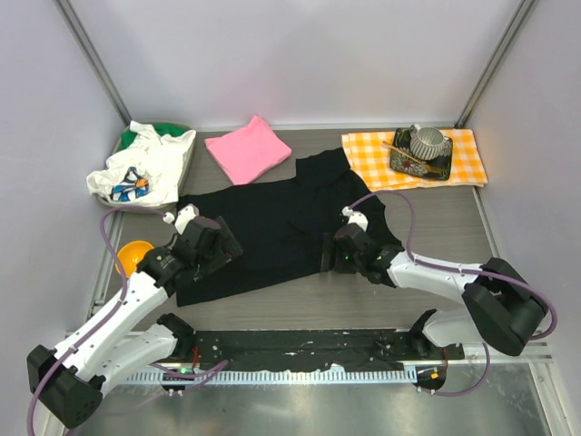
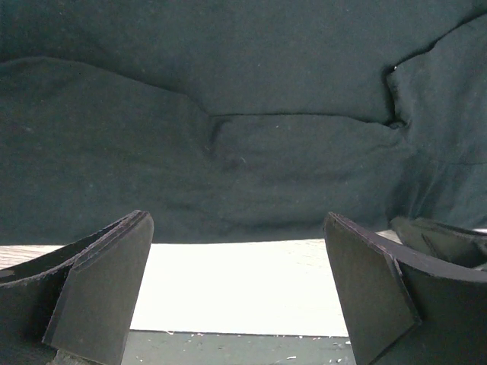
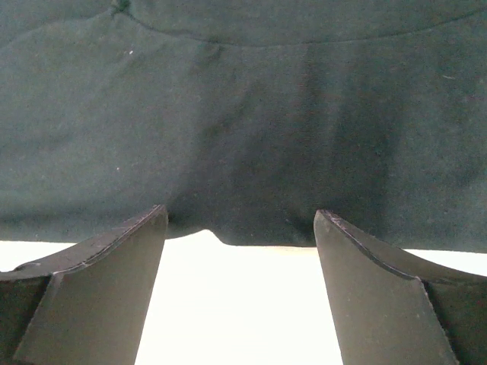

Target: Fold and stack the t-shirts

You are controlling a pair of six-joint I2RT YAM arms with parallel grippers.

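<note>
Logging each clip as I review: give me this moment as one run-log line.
black t-shirt spread out, unfolded | left gripper open above it | right gripper open at its edge | pink t-shirt folded, behind

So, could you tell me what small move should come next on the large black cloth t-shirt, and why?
Probably lower the left gripper and close both on the near edge. The left gripper and right gripper are open, and that edge of the black t-shirt lies at the right one's fingertips; the left is still above the shirt.

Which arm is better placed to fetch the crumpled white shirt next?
Left, likely. The white shirt lies far left, just beyond the left gripper; the right gripper sits across the black shirt. Both are open.
</note>
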